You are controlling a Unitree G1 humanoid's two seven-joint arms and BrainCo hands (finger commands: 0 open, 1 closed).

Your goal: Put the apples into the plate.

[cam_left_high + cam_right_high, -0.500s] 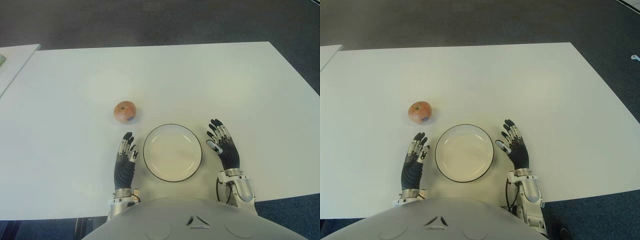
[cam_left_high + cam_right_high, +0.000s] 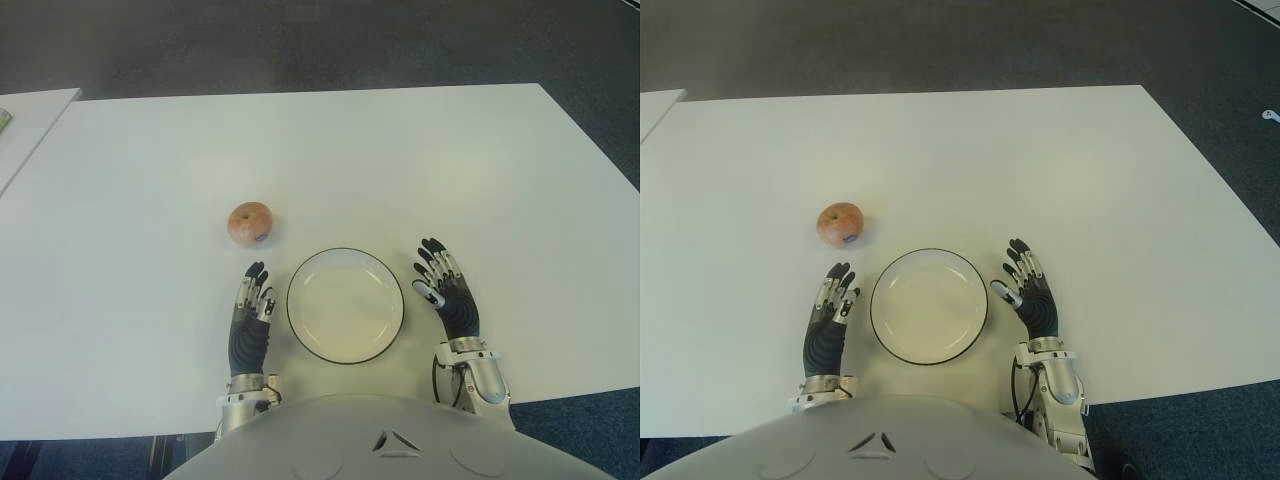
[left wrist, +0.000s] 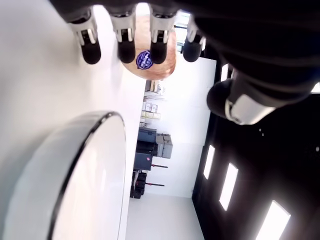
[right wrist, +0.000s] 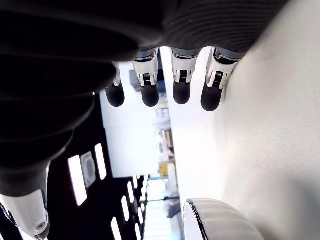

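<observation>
Flanking the empty plate (image 2: 345,305), both hands lie spread, holding nothing: left hand (image 2: 250,318) at nine, right hand (image 2: 448,297) at three; the apple (image 2: 250,222) waits at eleven, likeliest for the left.

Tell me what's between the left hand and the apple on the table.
Nothing: in the left eye view only bare white table separates the left hand from the apple. Its fingers are open and point toward it.

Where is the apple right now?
The apple sits on the white table, on the robot's left, just beyond the fingertips of the open left hand and apart from the empty plate.
</observation>
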